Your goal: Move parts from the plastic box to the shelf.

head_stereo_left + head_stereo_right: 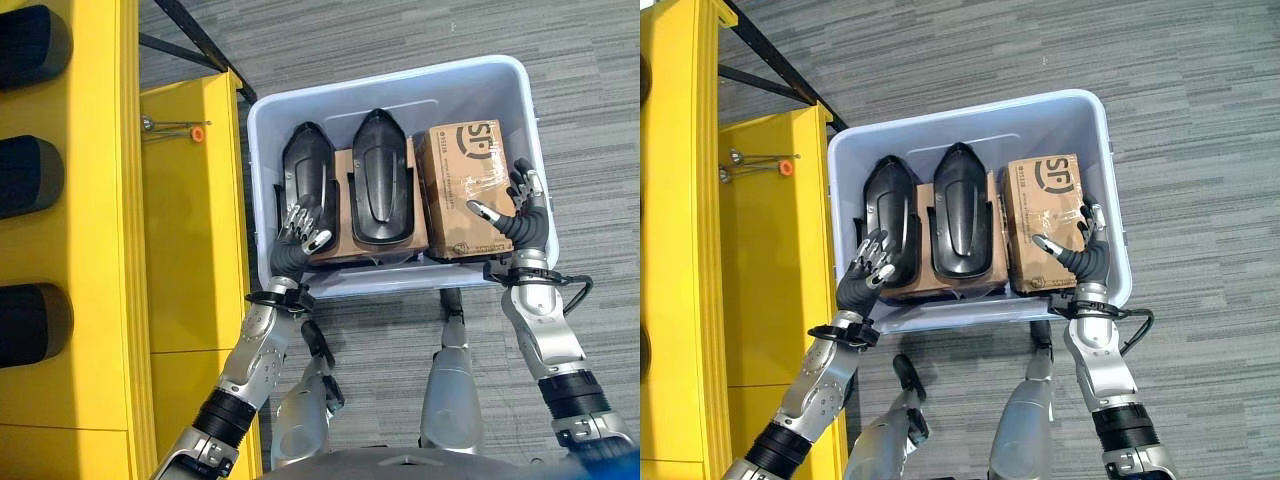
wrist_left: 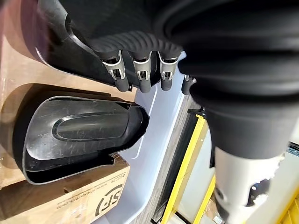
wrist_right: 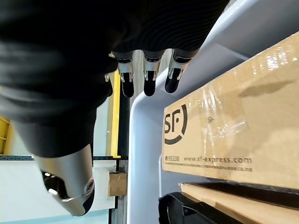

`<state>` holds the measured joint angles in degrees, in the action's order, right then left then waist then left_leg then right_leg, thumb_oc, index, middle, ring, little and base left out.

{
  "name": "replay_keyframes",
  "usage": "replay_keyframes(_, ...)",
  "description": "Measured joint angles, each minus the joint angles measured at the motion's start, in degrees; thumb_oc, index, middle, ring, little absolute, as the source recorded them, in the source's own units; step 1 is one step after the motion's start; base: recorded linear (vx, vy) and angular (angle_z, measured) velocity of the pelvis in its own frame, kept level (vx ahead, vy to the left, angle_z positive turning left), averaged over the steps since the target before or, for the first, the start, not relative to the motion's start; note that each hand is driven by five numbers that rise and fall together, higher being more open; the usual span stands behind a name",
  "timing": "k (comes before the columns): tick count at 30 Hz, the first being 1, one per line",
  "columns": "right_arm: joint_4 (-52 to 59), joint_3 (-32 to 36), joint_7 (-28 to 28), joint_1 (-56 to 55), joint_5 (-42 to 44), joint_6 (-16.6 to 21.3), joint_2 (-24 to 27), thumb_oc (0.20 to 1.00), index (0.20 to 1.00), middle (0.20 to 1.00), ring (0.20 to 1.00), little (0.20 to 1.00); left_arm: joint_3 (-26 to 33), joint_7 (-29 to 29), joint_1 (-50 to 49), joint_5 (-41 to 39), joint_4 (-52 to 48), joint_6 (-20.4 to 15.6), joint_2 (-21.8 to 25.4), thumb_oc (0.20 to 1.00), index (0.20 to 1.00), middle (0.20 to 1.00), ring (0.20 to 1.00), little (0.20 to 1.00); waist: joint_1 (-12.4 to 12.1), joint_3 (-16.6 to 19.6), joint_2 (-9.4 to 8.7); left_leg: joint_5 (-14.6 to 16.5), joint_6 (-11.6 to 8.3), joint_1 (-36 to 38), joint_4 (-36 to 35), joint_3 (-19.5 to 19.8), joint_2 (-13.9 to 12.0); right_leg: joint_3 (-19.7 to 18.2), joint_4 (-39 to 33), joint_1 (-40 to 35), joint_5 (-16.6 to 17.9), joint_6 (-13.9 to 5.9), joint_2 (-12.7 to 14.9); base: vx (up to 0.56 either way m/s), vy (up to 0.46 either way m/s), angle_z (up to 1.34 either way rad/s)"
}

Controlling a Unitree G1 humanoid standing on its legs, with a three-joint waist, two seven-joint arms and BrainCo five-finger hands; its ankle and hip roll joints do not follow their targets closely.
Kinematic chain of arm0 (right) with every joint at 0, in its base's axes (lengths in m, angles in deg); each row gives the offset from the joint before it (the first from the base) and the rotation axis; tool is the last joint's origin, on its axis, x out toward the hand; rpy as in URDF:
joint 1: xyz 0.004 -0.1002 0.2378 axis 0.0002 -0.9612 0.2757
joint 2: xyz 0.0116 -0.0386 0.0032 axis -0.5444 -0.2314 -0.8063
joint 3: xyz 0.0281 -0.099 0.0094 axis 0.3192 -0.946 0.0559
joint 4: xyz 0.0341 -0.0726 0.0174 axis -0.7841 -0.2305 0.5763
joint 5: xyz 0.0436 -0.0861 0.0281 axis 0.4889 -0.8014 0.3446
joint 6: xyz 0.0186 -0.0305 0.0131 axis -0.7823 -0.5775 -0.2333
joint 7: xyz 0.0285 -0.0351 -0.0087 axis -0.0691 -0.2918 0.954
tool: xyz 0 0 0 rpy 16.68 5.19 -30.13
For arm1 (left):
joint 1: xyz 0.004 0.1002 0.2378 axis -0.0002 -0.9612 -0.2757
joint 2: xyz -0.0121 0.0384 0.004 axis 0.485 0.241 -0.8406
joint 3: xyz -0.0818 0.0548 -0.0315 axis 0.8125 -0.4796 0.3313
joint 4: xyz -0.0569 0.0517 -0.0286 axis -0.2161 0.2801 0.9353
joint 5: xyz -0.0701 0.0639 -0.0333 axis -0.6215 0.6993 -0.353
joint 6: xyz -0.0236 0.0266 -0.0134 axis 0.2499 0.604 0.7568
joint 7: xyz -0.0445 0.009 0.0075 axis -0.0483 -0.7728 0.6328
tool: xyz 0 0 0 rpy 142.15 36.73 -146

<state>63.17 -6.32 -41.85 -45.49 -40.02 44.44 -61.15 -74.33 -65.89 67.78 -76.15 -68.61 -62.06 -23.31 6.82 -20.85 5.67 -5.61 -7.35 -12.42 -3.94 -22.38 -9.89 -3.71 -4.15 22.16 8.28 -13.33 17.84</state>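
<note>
A: Left robot hand (image 1: 303, 228) has relaxed fingers hovering above the left black part (image 1: 308, 170), gripping nothing. Right robot hand (image 1: 512, 205) is spread beside the cardboard carton (image 1: 465, 185), thumb over it, empty.

B: Probably lining up a lift. Glossy moulded shells stay in the pale plastic box (image 1: 400, 85); the yellow shelf (image 1: 185, 215) stands alongside.

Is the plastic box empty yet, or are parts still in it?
Not empty: two black parts and a cardboard carton still sit inside the plastic box.
</note>
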Motion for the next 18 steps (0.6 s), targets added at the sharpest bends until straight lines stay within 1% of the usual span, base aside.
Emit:
replay_keyframes(4, 0.26, -4.1, 0.39, -0.11, -0.01, 0.03, -0.62, 1.0, 1.0, 1.0, 1.0, 1.0, -1.49, -1.06, 0.08, -0.08, 0.0, -0.01, -0.1, 1.0, 1.0, 1.0, 1.0, 1.0, -0.03, 0.01, 0.02, 0.0, 0.0, -0.48, 0.02, -0.58, 0.02, -0.45, 0.66, 1.28, 0.08, 0.0, -0.08, 0.0, 0.0, -0.06)
replay_keyframes(9, 0.37, -8.21, 2.47, -0.13, -0.06, 0.09, -1.12, 1.0, 1.0, 1.0, 1.0, 1.0, -2.42, -1.07, 0.1, -0.07, 0.02, 0.0, -0.14, 1.0, 1.0, 1.0, 1.0, 1.0, -0.13, 0.01, 0.02, 0.0, 0.0, -0.78, 0.03, -0.6, 0.03, -0.6, 0.71, 1.74, 0.35, -0.07, -0.1, 0.0, -0.001, -0.01)
replay_keyframes(15, 0.5, -10.45, 3.79, 0.55, -0.05, 0.11, -1.03, 1.0, 1.0, 1.0, 1.0, 1.0, -2.49, -1.26, 0.25, -0.05, 0.04, 0.0, -0.14, 1.0, 1.0, 1.0, 1.0, 1.0, -0.1, 0.01, 0.02, 0.0, 0.0, -2.38, 0.13, -0.58, 0.06, -0.92, 1.15, 3.62, 0.56, -0.12, -0.13, 0.0, 0.0, 0.0)
replay_keyframes(18, 0.5, -11.7, 4.24, 1.51, -0.04, 0.11, -1.18, 1.0, 1.0, 1.0, 1.0, 1.0, -2.4, -2.27, 0.36, -0.04, 0.05, -0.02, -0.19, 1.0, 1.0, 1.0, 1.0, 1.0, -0.31, 0.0, 0.03, -0.02, 0.02, -2.66, 0.14, -0.57, 0.07, -0.96, 1.15, 3.92, 0.64, -0.09, -0.12, 0.0, 0.0, 0.0)
